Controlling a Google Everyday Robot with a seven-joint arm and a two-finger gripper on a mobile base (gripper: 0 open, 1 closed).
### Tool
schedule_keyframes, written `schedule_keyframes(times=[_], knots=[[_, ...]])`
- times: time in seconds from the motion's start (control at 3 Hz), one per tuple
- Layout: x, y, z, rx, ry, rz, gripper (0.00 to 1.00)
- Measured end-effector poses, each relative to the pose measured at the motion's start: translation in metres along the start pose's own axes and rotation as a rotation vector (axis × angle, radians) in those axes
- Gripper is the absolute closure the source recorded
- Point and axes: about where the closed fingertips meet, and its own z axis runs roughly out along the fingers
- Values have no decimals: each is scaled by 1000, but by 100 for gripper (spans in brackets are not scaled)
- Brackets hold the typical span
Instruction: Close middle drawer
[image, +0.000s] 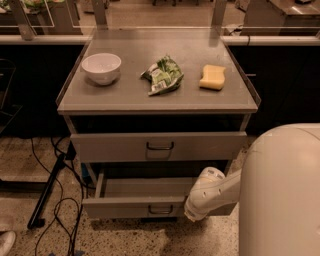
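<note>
The middle drawer (135, 206) stands pulled out from the grey cart, below the uppermost drawer front (157, 146). It is a shallow grey tray with a flat front panel and a small dark loop handle (161, 210). My gripper (194, 214) is at the end of the white arm (212, 192), against the right end of the middle drawer's front panel. The arm covers that end of the panel. The lowest drawer is hidden under the open one.
On the cart top (125, 100) are a white bowl (101, 67), a green crumpled bag (162, 76) and a yellow sponge (213, 77). Black cables (60, 200) and a dark pole lie on the floor at left. My white body (282, 195) fills the lower right.
</note>
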Motion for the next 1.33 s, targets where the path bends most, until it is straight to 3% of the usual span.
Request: schedule_keyframes(times=[0.33,0.67,1.0,1.33], knots=[[0,0,0,0,0,0,12],[0,0,0,0,0,0,0],[0,0,0,0,0,0,0],[0,0,0,0,0,0,25]])
